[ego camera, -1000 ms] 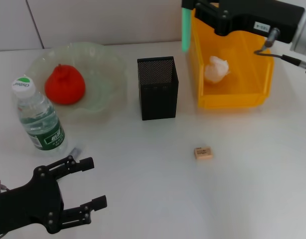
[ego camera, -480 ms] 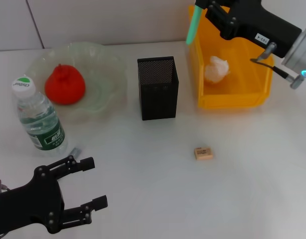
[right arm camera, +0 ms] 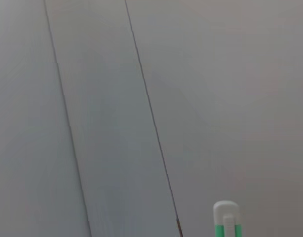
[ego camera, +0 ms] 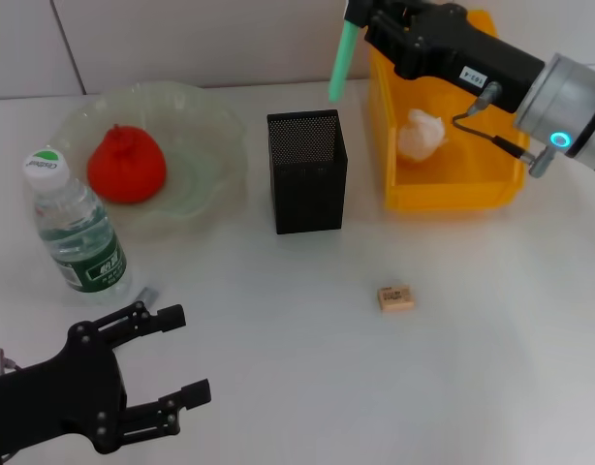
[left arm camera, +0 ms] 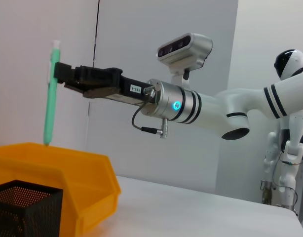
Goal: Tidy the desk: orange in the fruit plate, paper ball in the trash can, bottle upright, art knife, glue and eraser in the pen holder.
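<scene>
My right hand [ego camera: 360, 21] has carried the slim green stick-shaped tool [ego camera: 341, 60] it grips sideways toward my left. A second ago the tool hung over the left wall of the bright yellow rectangular plastic bin [ego camera: 453, 199]; half a second ago it had tilted and sat at that wall's top corner. Now it is clear of the bin and hangs, slightly tilted, tip down, just above the far right corner of the black square metal-mesh cup [ego camera: 307, 172]. My right forearm has swung in with it and now crosses over the bin's back part.
</scene>
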### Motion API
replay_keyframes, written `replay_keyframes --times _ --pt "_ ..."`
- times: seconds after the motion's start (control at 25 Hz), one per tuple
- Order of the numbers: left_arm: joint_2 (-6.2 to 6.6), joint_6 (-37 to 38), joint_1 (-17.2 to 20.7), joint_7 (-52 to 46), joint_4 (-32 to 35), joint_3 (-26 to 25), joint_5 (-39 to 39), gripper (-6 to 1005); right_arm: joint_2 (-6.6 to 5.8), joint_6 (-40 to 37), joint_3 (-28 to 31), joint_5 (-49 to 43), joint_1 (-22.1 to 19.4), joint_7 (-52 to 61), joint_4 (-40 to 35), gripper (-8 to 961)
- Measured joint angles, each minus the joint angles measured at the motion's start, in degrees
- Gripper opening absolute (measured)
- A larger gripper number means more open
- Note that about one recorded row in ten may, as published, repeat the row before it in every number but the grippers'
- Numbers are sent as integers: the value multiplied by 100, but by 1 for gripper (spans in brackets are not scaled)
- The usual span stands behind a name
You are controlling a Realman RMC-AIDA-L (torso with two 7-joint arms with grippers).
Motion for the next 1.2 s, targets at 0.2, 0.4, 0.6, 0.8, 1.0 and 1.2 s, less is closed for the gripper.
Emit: replay_keyframes --times 0.2,0.4,0.6,0.8,1.0,1.2 --pt "-23 0 7 8 0 0 15 815 38 263 -32 -208 112 -24 92 173" --pt "-22 2 -15 9 0 0 27 815 48 356 -32 -339 264 -147 280 173" --pt "-20 0 -36 14 0 13 29 814 60 533 -39 -339 530 -554 698 173" --pt "-20 -6 -47 18 0 26 29 814 77 740 -39 -339 641 -781 858 173" --pt "-19 -9 -50 45 0 20 28 815 88 885 -146 -342 718 -868 1005 173" --pt "-20 -10 -50 68 0 16 28 815 102 887 -181 -322 668 -850 971 173"
